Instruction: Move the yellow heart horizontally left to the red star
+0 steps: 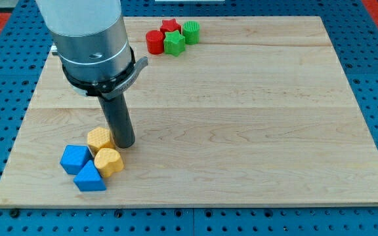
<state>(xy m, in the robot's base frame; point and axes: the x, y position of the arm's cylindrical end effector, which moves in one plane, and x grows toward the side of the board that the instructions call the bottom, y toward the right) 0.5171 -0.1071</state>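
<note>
My tip (125, 145) rests on the board at the lower left, touching the right side of a yellow block (100, 139) that looks hexagonal. Just below it lies a second yellow block (109, 161), rounded like a heart, a little below and left of my tip. The red star (170, 26) lies far off at the view's top, in a tight cluster with a red cylinder (154, 42), a green star (174, 43) and a green cylinder (191, 31).
A blue block (75, 158) and a blue triangular block (89, 177) touch the yellow blocks on their left and lower sides, near the wooden board's (241, 131) bottom-left corner. The arm's grey body (90, 39) hangs over the upper left.
</note>
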